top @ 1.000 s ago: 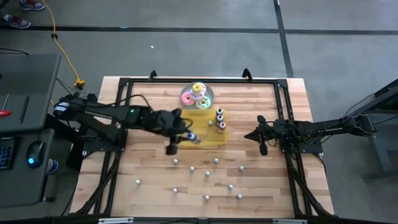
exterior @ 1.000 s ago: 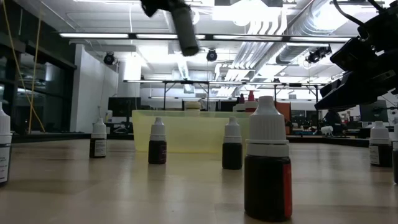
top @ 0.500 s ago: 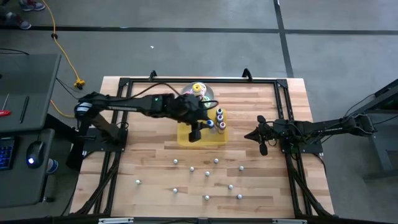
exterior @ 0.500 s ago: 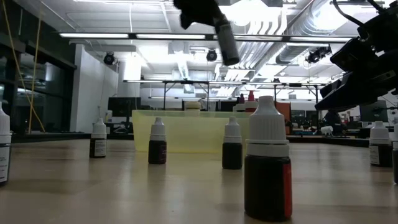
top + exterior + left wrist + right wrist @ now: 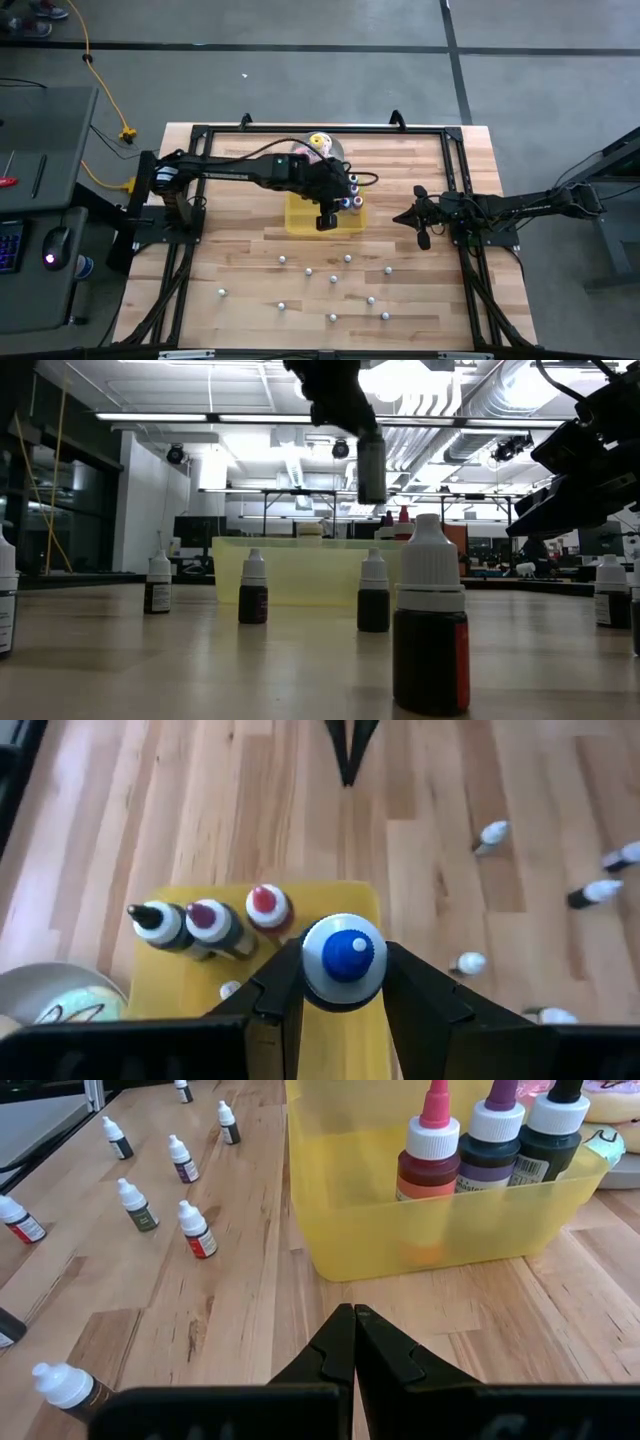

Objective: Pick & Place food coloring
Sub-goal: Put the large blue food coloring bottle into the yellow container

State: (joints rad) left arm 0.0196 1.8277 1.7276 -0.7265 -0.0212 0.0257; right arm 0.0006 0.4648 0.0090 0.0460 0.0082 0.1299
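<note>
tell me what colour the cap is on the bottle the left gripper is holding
Blue tip on a white cap, gripped between the left gripper's fingers over the yellow tray; clearest in the left wrist view.

Held bottle's (image 5: 345,956) body perhaps behind fingers (image 5: 425,1000).

Table (image 5: 420,290): pale wood planks, smooth satin finish. Tray (image 5: 450,1230): translucent yellow plastic, glossy. Food coloring (image 5: 197,1232): plastic bottles, matt white caps.

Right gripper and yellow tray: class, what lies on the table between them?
In the right wrist view, only bare wood lies between the shut right gripper and the yellow tray; the small bottles stand off to one side.
</note>
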